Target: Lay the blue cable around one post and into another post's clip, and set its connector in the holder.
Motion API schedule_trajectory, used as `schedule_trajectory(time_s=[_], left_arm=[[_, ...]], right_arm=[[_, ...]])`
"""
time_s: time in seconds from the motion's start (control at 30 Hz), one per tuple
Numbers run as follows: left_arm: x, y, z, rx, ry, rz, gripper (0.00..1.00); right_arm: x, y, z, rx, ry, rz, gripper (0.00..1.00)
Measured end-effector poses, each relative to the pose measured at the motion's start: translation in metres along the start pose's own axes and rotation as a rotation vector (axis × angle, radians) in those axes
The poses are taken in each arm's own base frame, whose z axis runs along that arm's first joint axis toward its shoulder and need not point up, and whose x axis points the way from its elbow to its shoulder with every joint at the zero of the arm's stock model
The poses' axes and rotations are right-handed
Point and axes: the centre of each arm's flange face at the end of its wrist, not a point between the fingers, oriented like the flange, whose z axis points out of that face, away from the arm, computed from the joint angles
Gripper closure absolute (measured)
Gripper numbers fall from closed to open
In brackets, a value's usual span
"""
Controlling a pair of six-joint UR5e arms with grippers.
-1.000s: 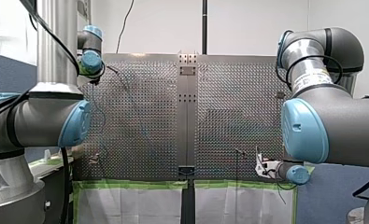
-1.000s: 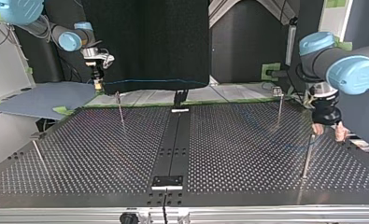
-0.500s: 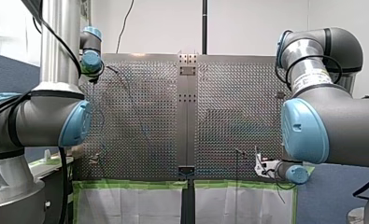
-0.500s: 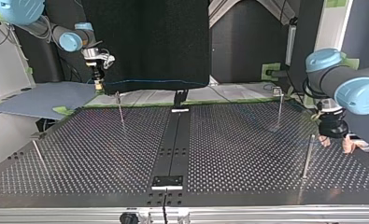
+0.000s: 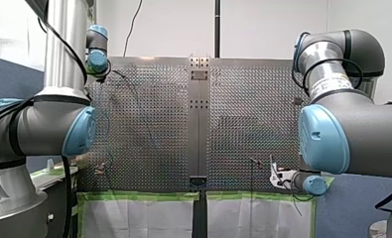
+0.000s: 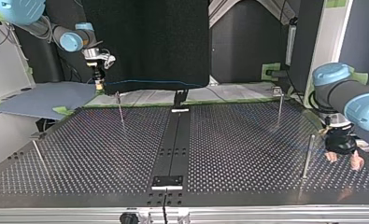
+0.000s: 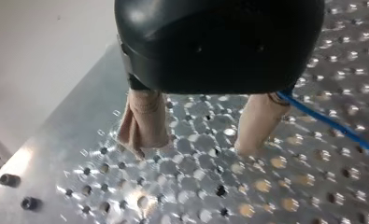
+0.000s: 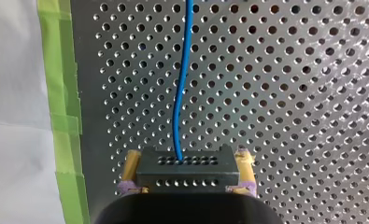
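Holding the thin blue cable (image 8: 181,93) taut should suit this step: my right gripper (image 8: 188,154) clamps its dark perforated connector block (image 8: 188,176), while my left gripper (image 7: 195,148) hangs open, empty, beside the cable.

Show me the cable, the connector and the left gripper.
cable (image 8: 185,70), right wrist view, its middle stretch over the table.
connector (image 8: 187,172), right wrist view, its black face.
left gripper (image 7: 195,148), left wrist view, midway between fingertips.

The perforated bench (image 5: 149,124) lies between two arms. The right pincer (image 5: 274,174) sits low at the view's right, just above green tape (image 5: 258,195).
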Motion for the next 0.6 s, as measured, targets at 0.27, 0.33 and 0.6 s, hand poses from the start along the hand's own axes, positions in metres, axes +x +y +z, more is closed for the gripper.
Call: schedule_trajectory(time_s=[0.27, 0.33, 0.6], left_arm=[[-0.016, -0.014, 0.013, 0.013, -0.026, -0.009, 0.00], [-0.022, -0.019, 0.013, 0.011, -0.041, -0.011, 0.00], [-0.014, -0.017, 0.009, -0.007, -0.029, 0.007, 0.00]], right_arm=[[0.000, -0.002, 0.000, 0.003, 0.000, 0.000, 1.00], [0.000, -0.002, 0.000, 0.003, 0.000, 0.000, 1.00], [0.000, -0.002, 0.000, 0.003, -0.001, 0.000, 1.00]])
